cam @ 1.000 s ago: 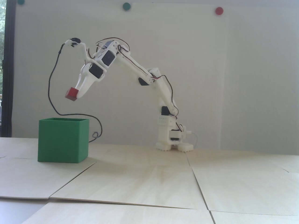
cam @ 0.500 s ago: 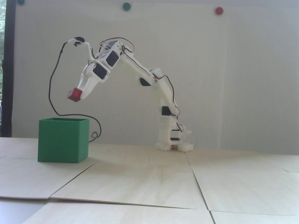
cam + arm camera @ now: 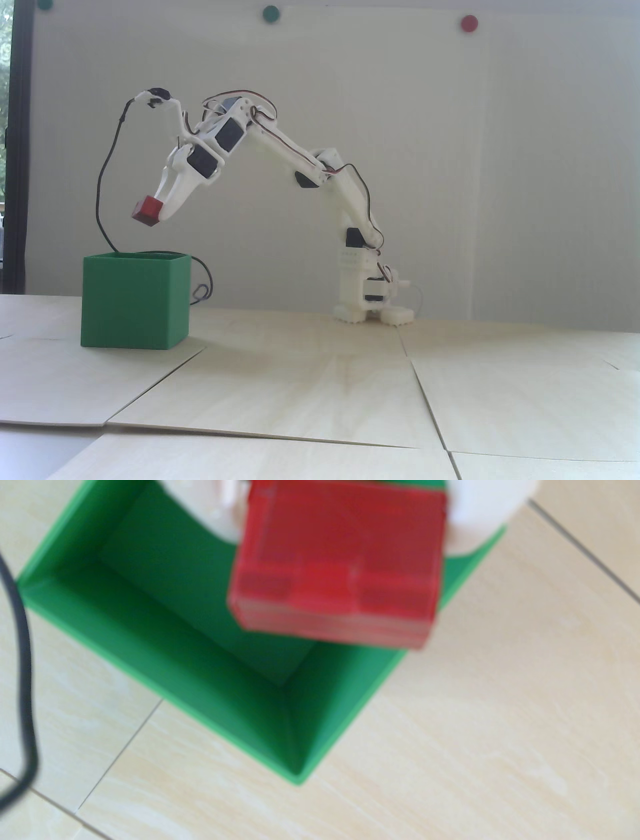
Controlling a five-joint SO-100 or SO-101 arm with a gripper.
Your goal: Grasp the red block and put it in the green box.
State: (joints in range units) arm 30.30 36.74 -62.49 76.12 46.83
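Red block (image 3: pixel 146 210): clamped in gripper (image 3: pixel 156 216), hanging above green box (image 3: pixel 135 300) opening. Grasp done; release w/ drop left.

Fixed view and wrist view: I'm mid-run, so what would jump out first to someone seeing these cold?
The red block stands out first: it is pinched in the white gripper, hanging in the air above the green box at the left of the fixed view. In the wrist view the block fills the upper middle, over the box's open, empty-looking interior. A black cable loops down beside the box.
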